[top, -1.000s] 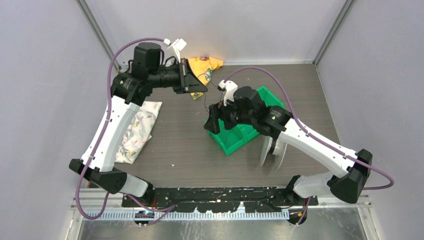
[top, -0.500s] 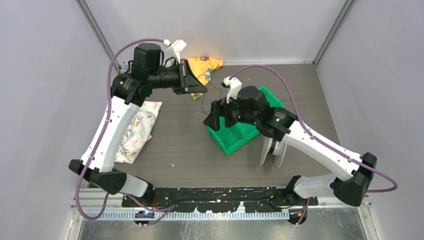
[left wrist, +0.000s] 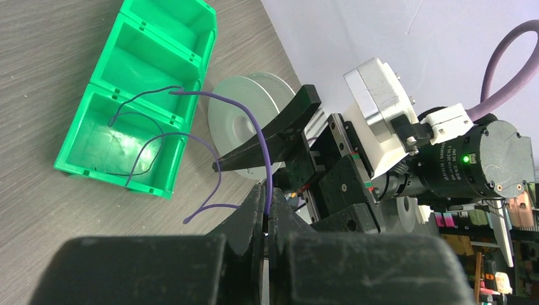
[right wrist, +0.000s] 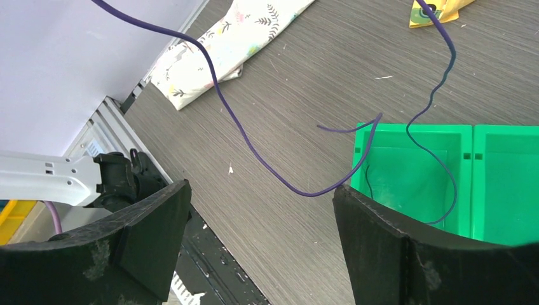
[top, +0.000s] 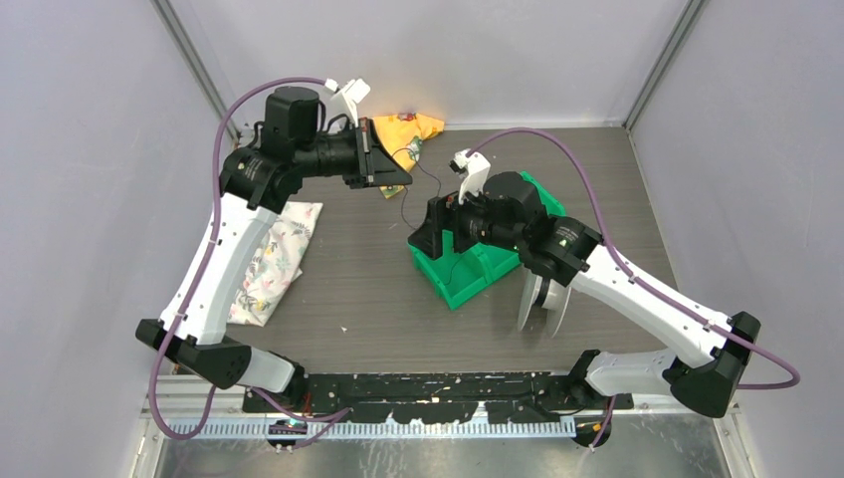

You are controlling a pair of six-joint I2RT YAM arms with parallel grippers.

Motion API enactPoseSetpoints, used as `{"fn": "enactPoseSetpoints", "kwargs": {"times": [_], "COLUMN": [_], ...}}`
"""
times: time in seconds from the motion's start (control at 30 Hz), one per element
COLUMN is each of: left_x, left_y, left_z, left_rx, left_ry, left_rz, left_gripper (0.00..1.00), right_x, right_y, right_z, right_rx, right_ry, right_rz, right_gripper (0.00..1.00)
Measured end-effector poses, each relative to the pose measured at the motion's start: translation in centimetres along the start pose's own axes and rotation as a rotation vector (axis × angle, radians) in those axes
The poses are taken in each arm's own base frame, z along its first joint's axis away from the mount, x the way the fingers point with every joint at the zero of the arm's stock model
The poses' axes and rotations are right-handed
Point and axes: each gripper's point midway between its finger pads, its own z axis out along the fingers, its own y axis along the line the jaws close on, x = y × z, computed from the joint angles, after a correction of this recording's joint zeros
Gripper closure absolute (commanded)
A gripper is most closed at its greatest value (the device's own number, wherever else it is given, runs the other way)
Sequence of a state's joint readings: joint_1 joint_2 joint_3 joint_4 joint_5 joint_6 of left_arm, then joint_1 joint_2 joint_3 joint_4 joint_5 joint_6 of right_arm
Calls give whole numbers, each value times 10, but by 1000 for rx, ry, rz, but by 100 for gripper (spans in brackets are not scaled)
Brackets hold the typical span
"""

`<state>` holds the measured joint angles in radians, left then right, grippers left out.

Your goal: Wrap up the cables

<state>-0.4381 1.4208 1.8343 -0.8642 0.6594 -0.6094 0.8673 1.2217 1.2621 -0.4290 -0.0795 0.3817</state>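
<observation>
A thin purple-dark cable [left wrist: 257,130] runs from my left gripper [left wrist: 267,204], which is shut on it, in an arc down into the near compartment of the green bin [left wrist: 146,82]. In the top view the left gripper [top: 396,181] is raised at the back of the table, with the cable [top: 406,204] hanging from it. My right gripper [top: 423,239] is open at the bin's left end [top: 468,284]. In the right wrist view the cable [right wrist: 241,127] crosses above the gap between the open fingers [right wrist: 260,213] without touching them. A pale spool [top: 542,299] stands on edge right of the bin.
A white floral cloth [top: 269,259] lies on the left of the table, and also shows in the right wrist view [right wrist: 222,51]. A yellow cloth [top: 408,129] lies at the back wall. The enclosure walls close in on the left, right and back.
My right gripper has risen a little, staying open by the bin. The left gripper holds the cable in the same place.
</observation>
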Motion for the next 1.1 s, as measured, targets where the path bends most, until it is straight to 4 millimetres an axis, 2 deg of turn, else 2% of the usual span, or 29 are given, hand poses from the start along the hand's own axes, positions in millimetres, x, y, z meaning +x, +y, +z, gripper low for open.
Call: {"fn": "enactPoseSetpoints", "kwargs": {"times": [0.47, 0.83, 1.1], "left_x": [2, 4, 5], "left_y": [4, 9, 10], "left_z": [3, 5, 5], "left_rx": [-3, -9, -10], "left_ry": [5, 11, 14], "left_rz": [-9, 2, 1], "left_gripper": [99, 99, 100], "right_x": [-1, -18, -23], "right_y": [5, 17, 18], "right_z": [-1, -4, -9], "right_rx": [-23, -69, -68], "right_ry": [-2, -50, -68], "right_rz": [17, 28, 21], "right_gripper": [13, 13, 13]}}
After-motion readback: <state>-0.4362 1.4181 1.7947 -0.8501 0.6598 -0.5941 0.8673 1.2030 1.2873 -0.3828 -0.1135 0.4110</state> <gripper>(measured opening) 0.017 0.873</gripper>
